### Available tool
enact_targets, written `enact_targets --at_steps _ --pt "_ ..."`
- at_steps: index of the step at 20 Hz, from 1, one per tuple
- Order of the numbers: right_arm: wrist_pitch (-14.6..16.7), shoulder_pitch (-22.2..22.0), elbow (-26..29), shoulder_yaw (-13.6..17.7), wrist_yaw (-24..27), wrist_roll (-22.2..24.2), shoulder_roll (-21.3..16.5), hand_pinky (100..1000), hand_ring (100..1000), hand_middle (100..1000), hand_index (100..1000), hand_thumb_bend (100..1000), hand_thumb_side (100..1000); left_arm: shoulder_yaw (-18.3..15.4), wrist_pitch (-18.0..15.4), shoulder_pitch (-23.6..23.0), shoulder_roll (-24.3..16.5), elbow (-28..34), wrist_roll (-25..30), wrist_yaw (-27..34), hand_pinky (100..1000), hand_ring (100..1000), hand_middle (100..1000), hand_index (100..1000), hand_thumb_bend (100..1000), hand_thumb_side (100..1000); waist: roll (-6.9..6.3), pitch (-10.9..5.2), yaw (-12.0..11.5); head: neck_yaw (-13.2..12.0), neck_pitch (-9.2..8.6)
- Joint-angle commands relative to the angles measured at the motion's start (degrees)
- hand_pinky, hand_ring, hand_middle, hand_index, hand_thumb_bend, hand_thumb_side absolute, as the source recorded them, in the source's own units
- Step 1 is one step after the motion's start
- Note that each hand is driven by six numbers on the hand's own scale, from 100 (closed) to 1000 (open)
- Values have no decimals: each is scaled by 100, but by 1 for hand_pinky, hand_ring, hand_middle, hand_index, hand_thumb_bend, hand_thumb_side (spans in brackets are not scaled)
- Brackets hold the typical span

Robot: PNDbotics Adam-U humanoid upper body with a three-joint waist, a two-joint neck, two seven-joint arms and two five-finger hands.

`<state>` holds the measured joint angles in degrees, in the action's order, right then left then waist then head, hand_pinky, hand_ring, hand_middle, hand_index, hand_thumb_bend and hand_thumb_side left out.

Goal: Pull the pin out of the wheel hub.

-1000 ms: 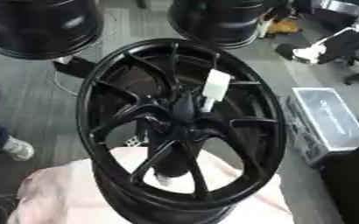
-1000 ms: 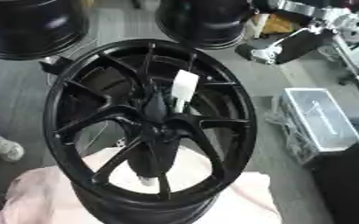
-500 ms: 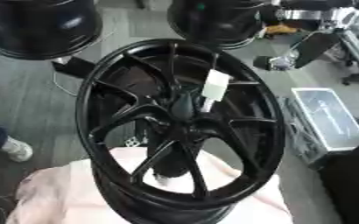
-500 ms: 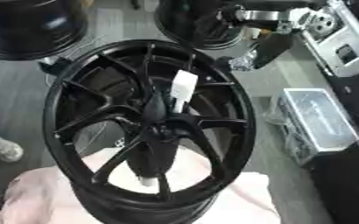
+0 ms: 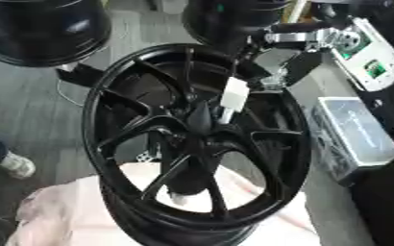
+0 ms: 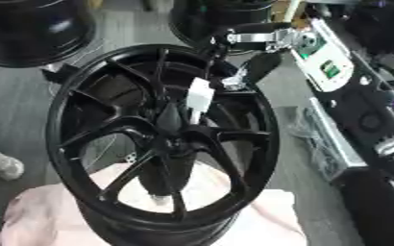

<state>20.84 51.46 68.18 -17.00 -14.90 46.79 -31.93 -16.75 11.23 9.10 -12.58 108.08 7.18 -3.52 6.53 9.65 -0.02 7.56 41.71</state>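
Nearest, at 6 o'clock: a pale pink cloth (image 5: 74, 211) bunched under the wheel's lower rim. On it sits the black wheel hub (image 5: 196, 139), multi-spoke, rim tilted up toward the camera, filling the centre of both views. Its spokes meet at a dark centre boss, w/ a lighter patch of cloth showing through the gaps at approx 6 o'clock.

The pin (image 5: 233, 93) is a small white blocky piece w/ a thin stem, standing just up and to the 1 o'clock side of the centre boss, stem running down toward the boss. It is in place in the hub, nothing touching it.

At 9 o'clock, low left edge: a person's shoe (image 5: 15, 166) on the grey floor, apart from the wheel. At 3 o'clock: a grey case (image 5: 356, 137) beside the rim.

Farther, at 1 o'clock: right hand (image 6: 251, 69), black w/ silver joints, reaching in from the upper right. Hangs over the rim's far edge, near the pin but apart from it. Fingers point mostly left over the wheel and hold nothing; looks spread nearly fully open. Left hand not seen in either view.

Farthest, 11 and 12 o'clock: two more black wheels (image 5: 41, 29) on the floor.
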Motion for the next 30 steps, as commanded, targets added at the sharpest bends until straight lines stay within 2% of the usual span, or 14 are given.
enact_targets --at_steps 1,8,14,20,24,30 --pt "619 133 -83 -2 -177 518 -40 817 865 883 978 317 519 15 -14 40 -92 78 25 -23 772 678 658 724 363 662 -30 -97 0 9 -13" --pt "731 132 80 -25 -194 518 5 811 853 874 978 306 527 15 -21 47 -89 73 31 -22 772 678 659 724 362 663 -48 -91 -3 13 -9" --pt "677 114 664 -38 69 518 -104 807 849 874 980 302 530 16 -21 52 -93 68 39 -27 772 678 659 724 361 664 -47 -103 4 14 -3" --pt "658 54 973 -378 178 518 -155 797 841 873 980 300 534 27 -19 58 -97 67 56 -35 773 679 659 724 362 664 -34 -123 10 21 -1" --pt "738 31 859 -607 -15 518 -78 800 844 876 982 303 530 21 -19 56 -95 71 50 -36 773 680 659 724 362 663 -40 -130 6 29 -6" --pt "1016 -2 586 -710 -758 518 83 777 825 854 970 304 514 21 -19 57 -84 74 49 -32 773 680 659 724 362 663 -51 -132 2 47 -11"
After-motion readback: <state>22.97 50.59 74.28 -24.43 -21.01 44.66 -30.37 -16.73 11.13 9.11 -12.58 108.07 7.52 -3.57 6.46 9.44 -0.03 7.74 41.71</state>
